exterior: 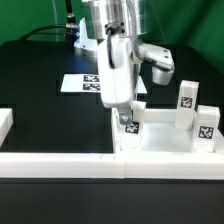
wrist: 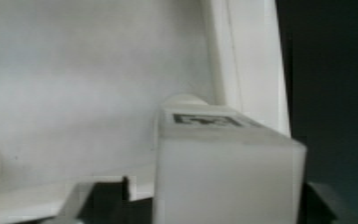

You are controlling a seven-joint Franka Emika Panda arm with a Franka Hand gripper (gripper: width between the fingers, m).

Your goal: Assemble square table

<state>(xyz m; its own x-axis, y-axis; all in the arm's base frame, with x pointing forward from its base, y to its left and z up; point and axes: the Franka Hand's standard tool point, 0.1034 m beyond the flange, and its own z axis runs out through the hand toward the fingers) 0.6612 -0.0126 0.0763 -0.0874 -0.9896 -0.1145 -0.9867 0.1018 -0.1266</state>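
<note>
On the exterior view's left lay the marker board (exterior: 84, 83), flat on the dark table. In the middle, the gripper (exterior: 127, 122) reached down into the white tabletop (exterior: 160, 146) and seemed to hold one small leg (wrist: 226, 160) by the rim. Two more legs (exterior: 197, 115) stood to the right. It should let go of the leg, which already stands in its corner socket.
</note>
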